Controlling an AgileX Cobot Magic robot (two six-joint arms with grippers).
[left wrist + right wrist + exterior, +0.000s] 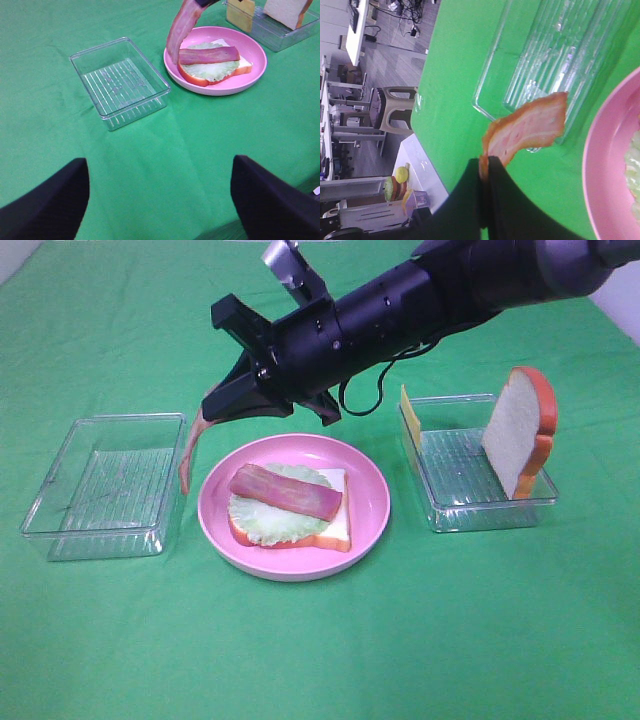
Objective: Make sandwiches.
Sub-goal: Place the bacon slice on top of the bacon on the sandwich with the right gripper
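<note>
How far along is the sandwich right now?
Done: bottom bread slice, lettuce and one bacon strip stacked on the pink plate. In hand: the right gripper grips a second bacon strip beside the plate. Left: cheese square and top bread slice, in the clear tray.

Obstacles: your right arm [420,300] slants in from the far right and overhangs the far rim of the pink plate [372,502], so the way in from behind is blocked there. The bacon strip [188,450] hanging from the right gripper [212,405] fills the gap between the plate and the left tray [60,485]. An upright bread slice [517,430] and the cheese [407,418] crowd the right tray [445,512].

Free: the green cloth [320,650] on the near side lies open. From there you can reach the stack [290,505] on the plate unhindered.
</note>
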